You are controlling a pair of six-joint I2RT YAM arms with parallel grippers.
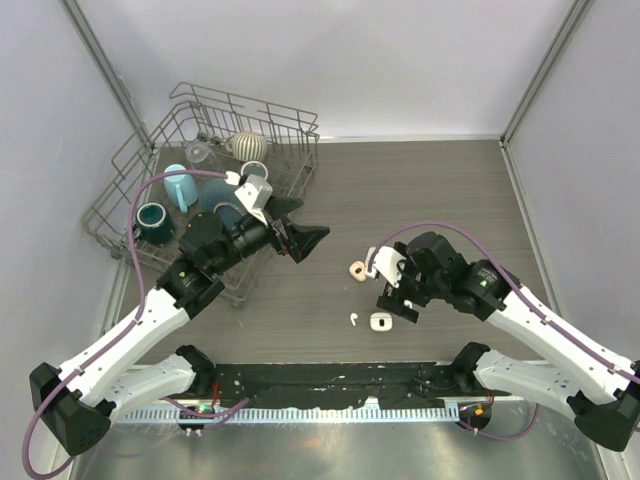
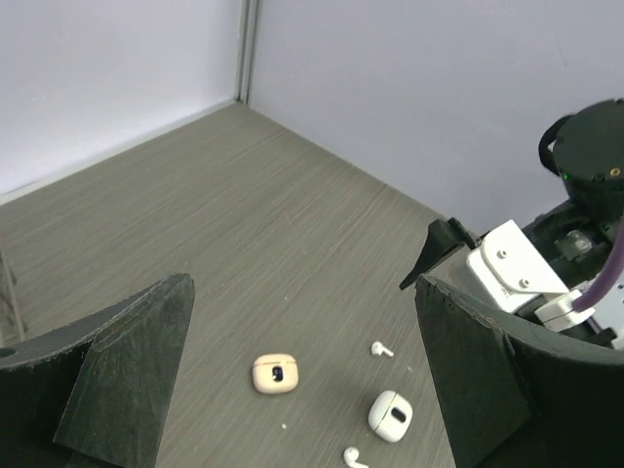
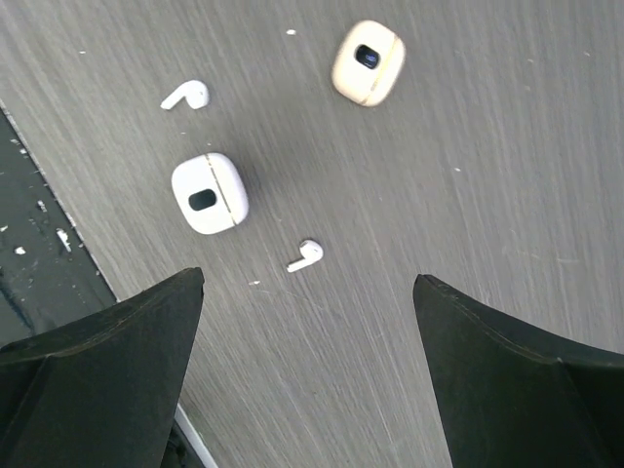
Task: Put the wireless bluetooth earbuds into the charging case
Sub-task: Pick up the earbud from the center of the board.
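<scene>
Right claw (image 3: 308, 277) hangs spread wide over the table (image 3: 507, 195), gripping nothing. One earbud (image 3: 307, 254) lies under its gap, just far-right of the white case (image 3: 209, 192); a second earbud (image 3: 185, 96) lies just left of that case. Left claw (image 2: 302, 288) is likewise spread and empty, well to the left. Hazards noted: the earbud is tiny and smooth, likely to skid or flip out of the grip; both cases appear shut, blocking insertion; the beige case (image 3: 368, 61) could be mistaken for the target.
</scene>
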